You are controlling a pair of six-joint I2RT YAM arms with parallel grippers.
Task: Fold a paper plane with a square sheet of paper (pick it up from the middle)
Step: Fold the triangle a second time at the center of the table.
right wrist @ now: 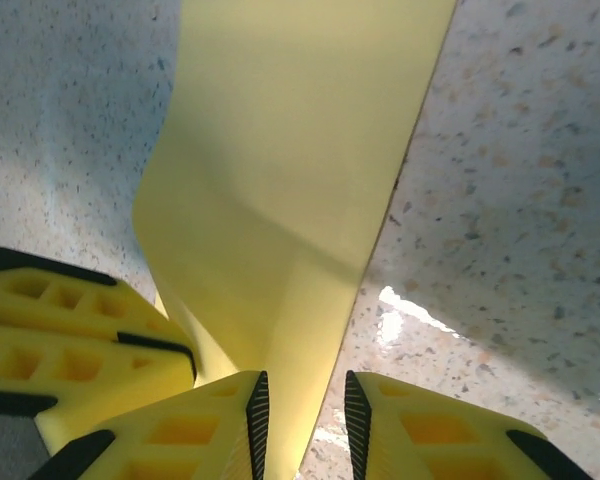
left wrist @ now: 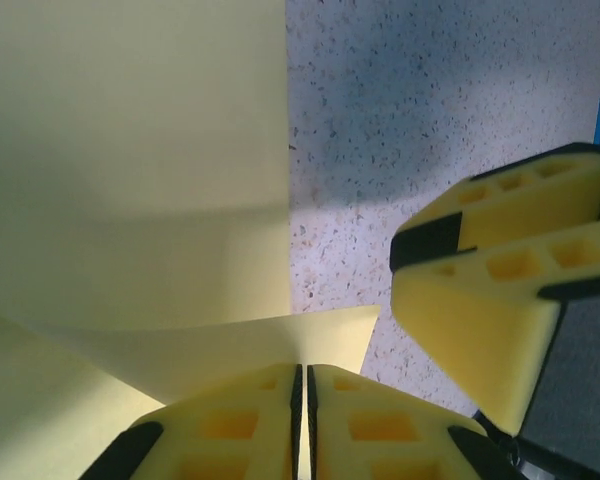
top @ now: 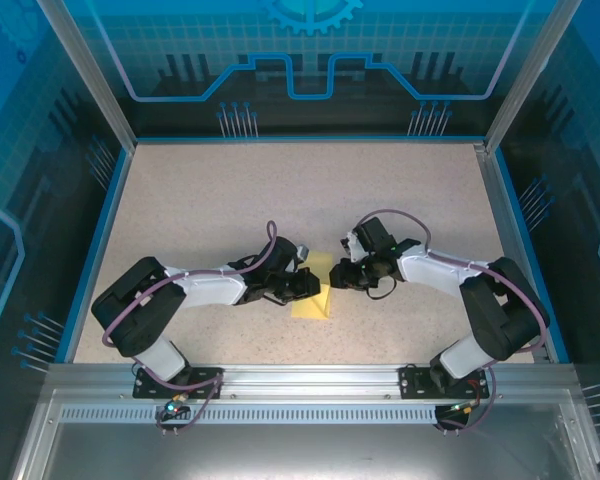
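The thin pale-yellow square sheet of paper (top: 316, 292), seemingly light, floppy and crease-prone, sits mid-worktop (top: 230, 200), one flap clenched in the left pincer (left wrist: 302, 385), the right pincer (right wrist: 302, 390) straddling it unclosed; gentle mid-sheet grips look safest.

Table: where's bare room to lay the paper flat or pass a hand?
Bare: the far half of the table up to the back panel, including its corners. Crowded: centre front, where the left end effector and right end effector meet at the paper.
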